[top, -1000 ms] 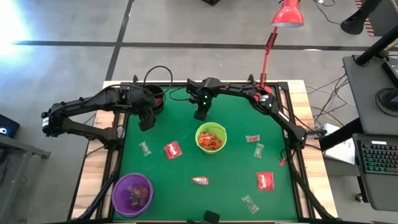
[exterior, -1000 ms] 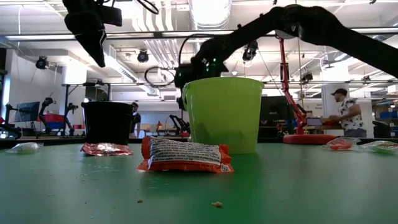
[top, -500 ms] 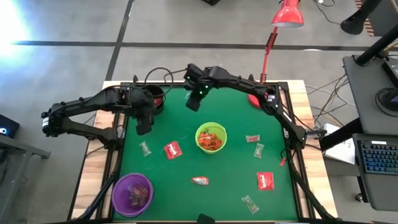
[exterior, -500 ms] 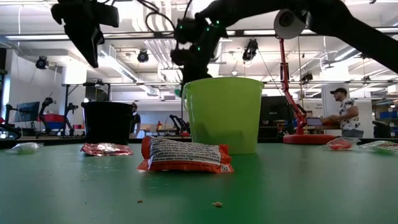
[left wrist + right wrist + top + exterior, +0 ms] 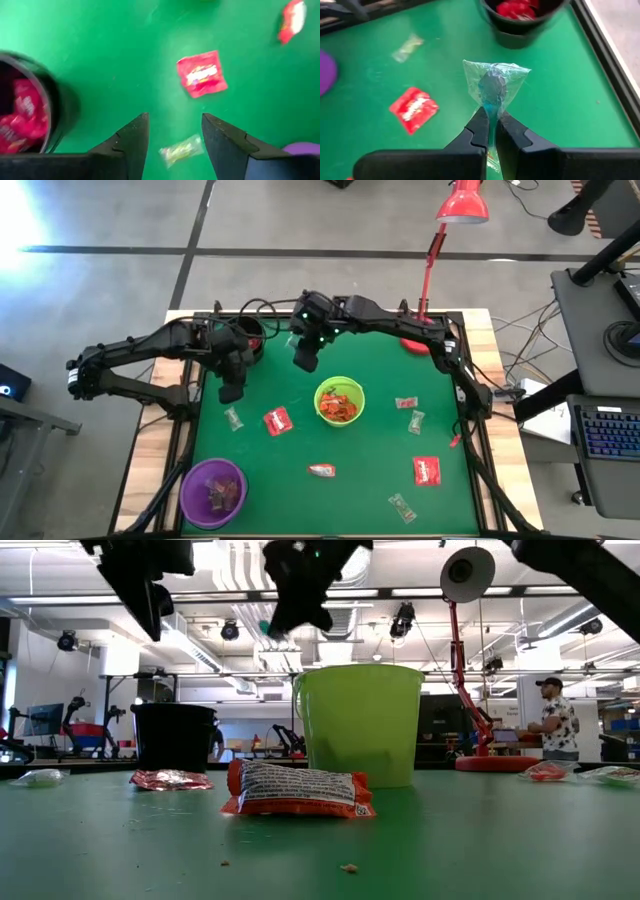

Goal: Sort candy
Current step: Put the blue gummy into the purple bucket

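Several candies (image 5: pixel 427 471) on green table (image 5: pixel 370 440) (workshop behind), red lamp (image 5: pixel 462 202)

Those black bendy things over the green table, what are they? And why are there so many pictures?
They are two robot arms, and each ends in a pincer with two fingers. The job is sorting sweets into bowls.

The pictures show one moment from four cameras: one looks straight down, one sits low at table height, and one rides on each arm's wrist.

On the green table stand a black bowl with red packets inside, a lime-green bowl with orange sweets and a purple bowl. Loose sweets lie around, like a flat red packet.

The right pincer is pinched shut on a sweet in a clear wrapper, holding it in the air between the black and green bowls. The left pincer is open and empty, hanging above a pale wrapped sweet near the black bowl.
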Tool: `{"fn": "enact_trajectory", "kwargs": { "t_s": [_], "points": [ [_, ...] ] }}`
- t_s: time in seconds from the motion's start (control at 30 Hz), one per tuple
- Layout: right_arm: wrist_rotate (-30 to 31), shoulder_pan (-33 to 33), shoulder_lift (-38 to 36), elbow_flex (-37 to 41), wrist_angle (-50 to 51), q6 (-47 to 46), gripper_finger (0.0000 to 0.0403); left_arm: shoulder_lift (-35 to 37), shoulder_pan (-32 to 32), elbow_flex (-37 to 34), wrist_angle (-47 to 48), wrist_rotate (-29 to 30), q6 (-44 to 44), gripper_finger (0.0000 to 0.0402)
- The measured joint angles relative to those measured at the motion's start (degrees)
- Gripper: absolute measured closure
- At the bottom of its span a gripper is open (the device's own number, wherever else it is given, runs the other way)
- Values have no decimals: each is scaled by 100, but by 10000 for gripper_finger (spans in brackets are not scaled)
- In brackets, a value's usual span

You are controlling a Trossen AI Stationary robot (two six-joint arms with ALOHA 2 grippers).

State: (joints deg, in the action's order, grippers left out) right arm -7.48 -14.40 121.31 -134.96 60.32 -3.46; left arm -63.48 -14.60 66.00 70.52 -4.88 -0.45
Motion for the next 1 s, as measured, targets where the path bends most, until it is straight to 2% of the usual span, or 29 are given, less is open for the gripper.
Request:
{"fn": "enact_trajectory", "kwargs": {
  "t_s": [0.27,0.47,0.83,1.0],
  "points": [
    [-5,523,-81,0,-85,0,391,22,1,0,-1081,-1146,20,233],
    [-5,845,-97,-2,-103,28,390,20,3,0,-1794,-1714,-564,233],
    [-1,1124,-110,-2,-132,55,390,-68,16,0,-2702,-1702,-1915,233],
    [-2,1175,-179,-2,-267,74,390,-222,16,0,-2700,-1686,-2022,233]
  ]
}}
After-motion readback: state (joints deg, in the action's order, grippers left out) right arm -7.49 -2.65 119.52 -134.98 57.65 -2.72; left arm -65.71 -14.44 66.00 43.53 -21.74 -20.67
